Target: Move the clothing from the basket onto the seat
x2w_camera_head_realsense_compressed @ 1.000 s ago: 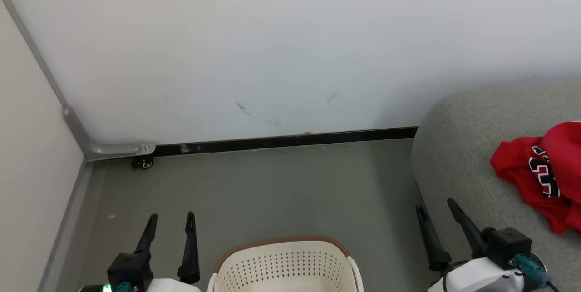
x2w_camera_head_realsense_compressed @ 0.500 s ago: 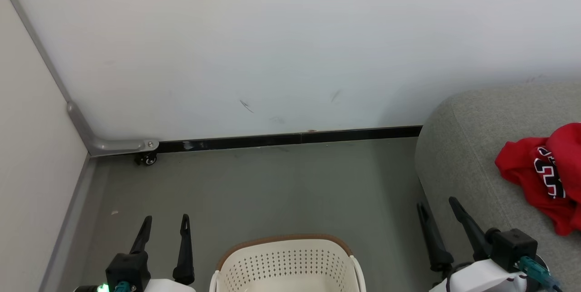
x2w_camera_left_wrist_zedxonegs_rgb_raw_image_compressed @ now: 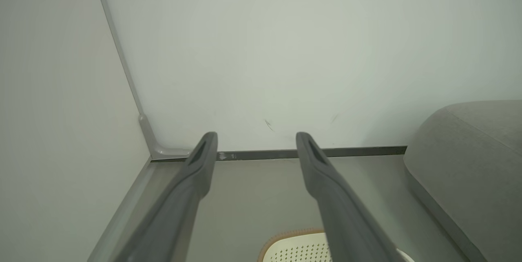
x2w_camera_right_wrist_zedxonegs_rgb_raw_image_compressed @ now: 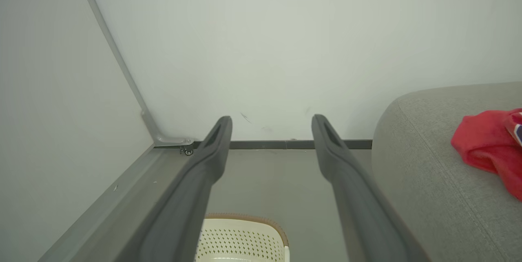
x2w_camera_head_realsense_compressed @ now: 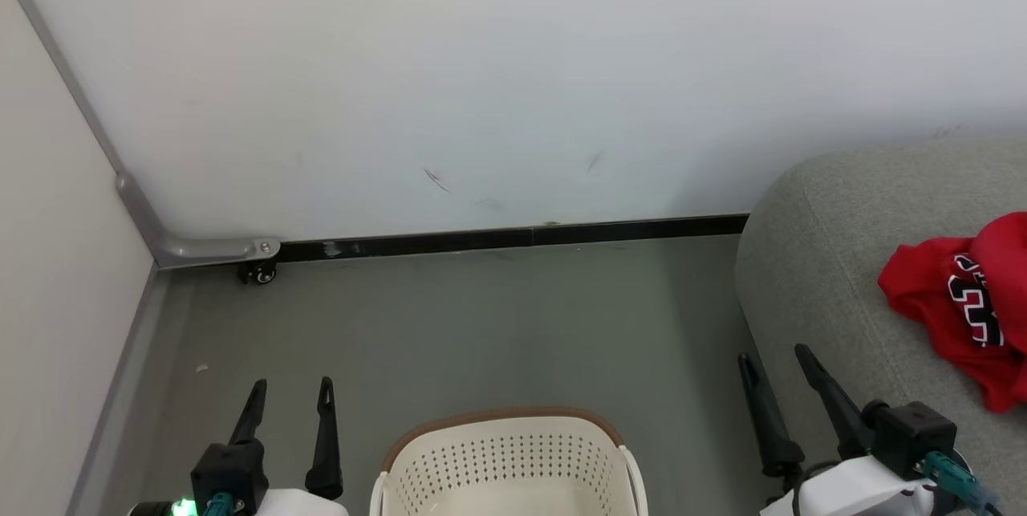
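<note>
The red clothing point(x2w_camera_head_realsense_compressed: 959, 307) with black-and-white numerals lies crumpled on the grey seat point(x2w_camera_head_realsense_compressed: 826, 259) at the right; the right wrist view shows the clothing point(x2w_camera_right_wrist_zedxonegs_rgb_raw_image_compressed: 487, 144) on the seat point(x2w_camera_right_wrist_zedxonegs_rgb_raw_image_compressed: 428, 164) too. The cream basket point(x2w_camera_head_realsense_compressed: 505, 460) with a brown rim stands on the floor at the bottom centre, and the part of its inside that shows holds no fabric. My left gripper point(x2w_camera_head_realsense_compressed: 290, 392) is open to the left of the basket. My right gripper point(x2w_camera_head_realsense_compressed: 774, 359) is open at the seat's edge. Both hold nothing.
A white wall with a black skirting strip point(x2w_camera_head_realsense_compressed: 513, 239) runs across the far side. A panel on the left meets it at a metal bracket with a small caster point(x2w_camera_head_realsense_compressed: 257, 274). Grey floor point(x2w_camera_head_realsense_compressed: 481, 323) lies between basket and wall.
The whole head view has shifted slightly, so the camera has turned a little. Both grippers stay open, and the left one sits a bit further left in the view.
</note>
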